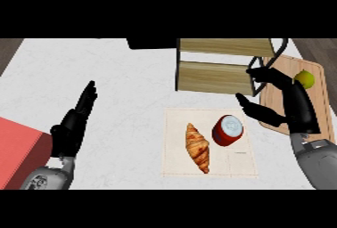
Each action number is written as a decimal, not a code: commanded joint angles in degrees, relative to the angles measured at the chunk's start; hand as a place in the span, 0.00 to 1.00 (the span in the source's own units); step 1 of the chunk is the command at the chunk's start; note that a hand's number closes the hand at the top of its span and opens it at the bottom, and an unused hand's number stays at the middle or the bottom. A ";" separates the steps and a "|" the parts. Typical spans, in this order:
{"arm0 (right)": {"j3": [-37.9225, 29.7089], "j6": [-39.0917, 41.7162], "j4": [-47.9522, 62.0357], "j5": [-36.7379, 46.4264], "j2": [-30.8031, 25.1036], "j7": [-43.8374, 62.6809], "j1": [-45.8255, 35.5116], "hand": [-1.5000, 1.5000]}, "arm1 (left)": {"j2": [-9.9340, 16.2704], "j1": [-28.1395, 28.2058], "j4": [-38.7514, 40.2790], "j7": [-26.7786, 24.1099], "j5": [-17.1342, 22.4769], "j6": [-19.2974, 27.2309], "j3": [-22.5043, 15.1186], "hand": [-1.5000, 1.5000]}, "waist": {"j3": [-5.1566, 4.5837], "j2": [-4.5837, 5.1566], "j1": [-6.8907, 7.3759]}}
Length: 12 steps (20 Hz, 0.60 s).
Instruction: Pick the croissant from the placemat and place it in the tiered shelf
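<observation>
the croissant [197, 147] lies untouched on the placemat [178, 167], the tiered shelf [214, 76] bare. right hand [266, 111] hovers open-fingered nearby; left hand [74, 120] rests open. everything remains to do.

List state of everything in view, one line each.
Croissant: lying on placemat, not held.
Can: on placemat, beside croissant.
Shelf: both tiers bare.
Lemon: on cutting board.
Left hand: open, holds nothing.
Right hand: open, raised beside shelf, holds nothing.

Red can [227, 130], lemon [304, 79], cutting board [309, 67]
</observation>
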 commanded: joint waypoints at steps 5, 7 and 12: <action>2.47 -26.56 4.04 16.07 11.05 -17.16 13.61 0.00 | -0.17 -2.11 4.43 -2.20 1.60 -4.36 0.59 0.50 | 0.35 -0.02 1.45; -0.44 -21.75 4.08 8.79 11.20 -22.44 10.72 0.00 | -2.39 -3.76 3.51 0.05 0.29 -3.49 -0.56 0.50 | 0.35 -0.08 2.16; 7.30 -8.36 -1.96 14.10 3.86 -8.52 12.62 0.00 | -2.02 -3.51 4.87 -1.94 0.44 -5.04 0.32 0.50 | 0.20 -0.21 2.19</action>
